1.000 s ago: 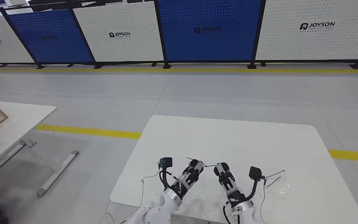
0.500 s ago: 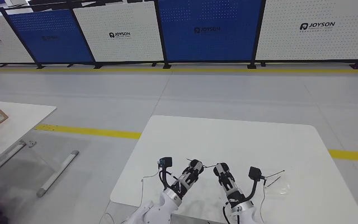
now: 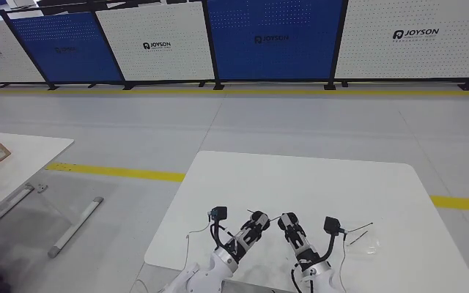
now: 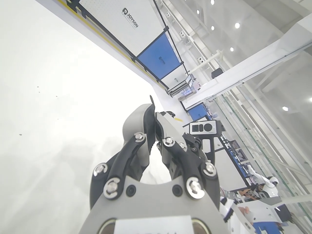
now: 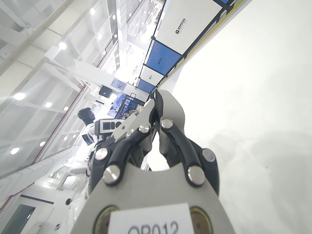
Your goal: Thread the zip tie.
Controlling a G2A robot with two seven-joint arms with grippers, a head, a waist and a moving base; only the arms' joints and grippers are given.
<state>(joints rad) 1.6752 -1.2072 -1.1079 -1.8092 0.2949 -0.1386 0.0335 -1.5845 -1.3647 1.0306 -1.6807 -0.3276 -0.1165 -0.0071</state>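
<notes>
Both arms have edged inward since the earlier frames. The left gripper (image 3: 258, 217) and right gripper (image 3: 284, 220) now sit closer together, just beside each other over the near part of the table (image 3: 315, 172). I read that as bringing the two ends together for insertion; I don't think it's threaded yet.

In the left wrist view, my left pincer (image 4: 154, 113) is closed tight on the zip tie (image 4: 152, 101), with a thin black sliver poking past the tips. In the right wrist view, the right pincer (image 5: 153, 103) is pinched together too, with a dark bit of zip tie (image 5: 153, 96) at its tips.

I can't tell which end is the head and which the tail. From the top the tie is a hairline between the grippers, too thin to show whether the tip meets the slot. Loose black ties (image 3: 357, 234) lie well apart on the right arm's side, on something clear that I can't make out.
</notes>
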